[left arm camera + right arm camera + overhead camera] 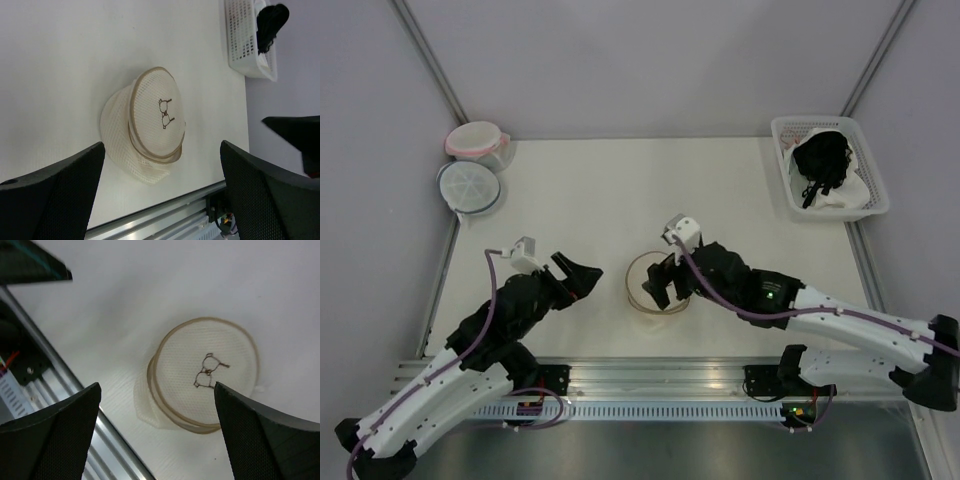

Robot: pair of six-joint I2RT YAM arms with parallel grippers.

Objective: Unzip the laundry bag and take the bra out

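From above, the spread right gripper (667, 286) half hides the bag (205, 372); its zip cannot be made out. Left gripper (576, 276) spread too. White table (620, 190), grey walls (650, 60).

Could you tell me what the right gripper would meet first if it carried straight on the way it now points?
Most likely the laundry bag: in the right wrist view its mesh top lies between the open jaws, and from above the right gripper hangs over it. How far above is unclear.
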